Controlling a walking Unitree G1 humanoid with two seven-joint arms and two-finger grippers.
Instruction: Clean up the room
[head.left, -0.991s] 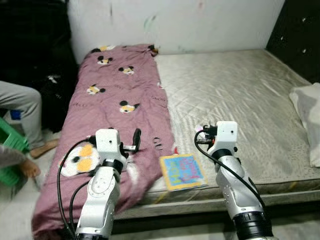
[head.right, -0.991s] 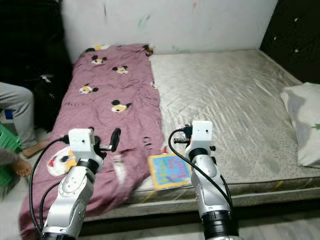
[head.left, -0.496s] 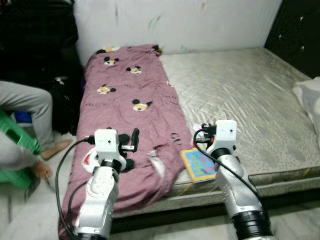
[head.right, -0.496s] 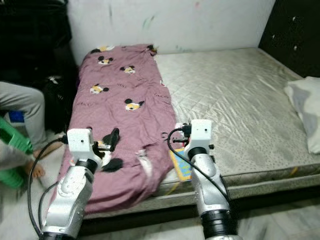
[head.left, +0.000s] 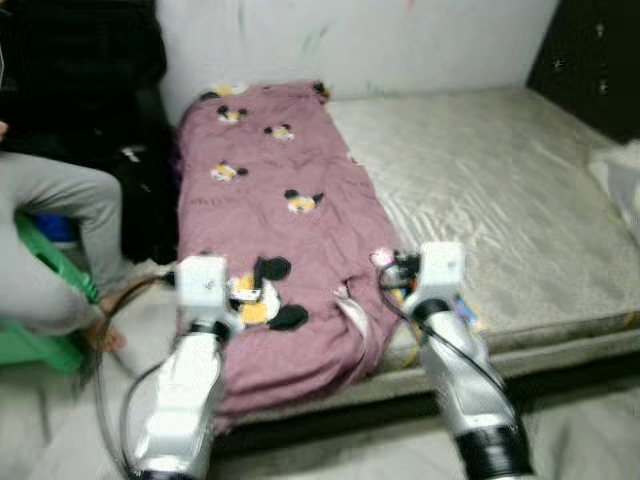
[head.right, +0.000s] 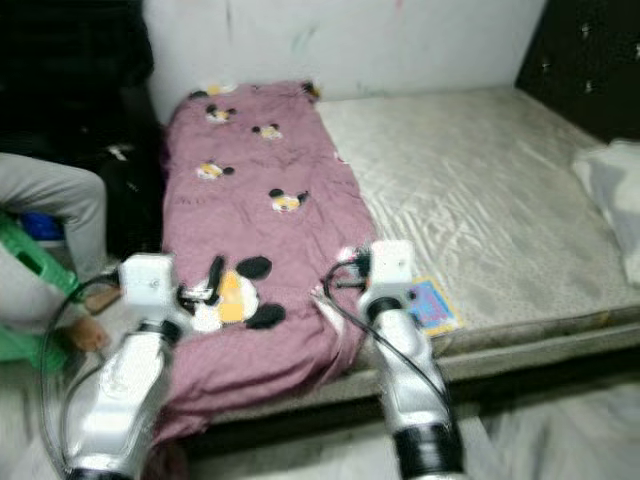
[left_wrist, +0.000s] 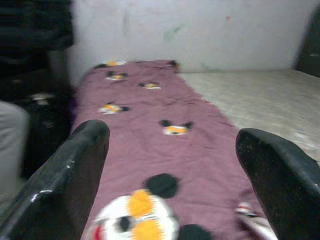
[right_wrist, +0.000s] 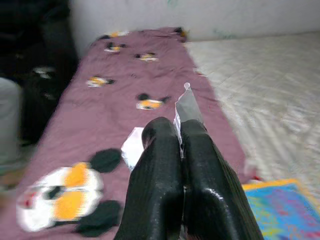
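Observation:
A maroon blanket (head.left: 270, 180) with cartoon mouse prints lies along the left side of a bare grey mattress (head.left: 480, 180) and hangs over its front edge. My left gripper (left_wrist: 172, 135) is open, its fingers (left_wrist: 80, 160) wide apart over the blanket's near end, holding nothing. My right gripper (right_wrist: 172, 127) is shut on a small clear wrapper (right_wrist: 189, 107) that sticks up between its fingertips; it hovers at the blanket's right edge (head.right: 345, 265). A colourful book (head.right: 432, 303) lies on the mattress just right of my right arm.
A person in grey trousers (head.left: 60, 210) sits on a green stool (head.left: 40, 335) left of the bed. A white pillow (head.right: 612, 190) lies at the mattress's right side. A dark headboard (head.right: 585, 60) stands at the far right. Both eye views are blurred.
The camera has swung left, so the bed and book have slid right in the picture and the person shows more. Both arms have moved with it.

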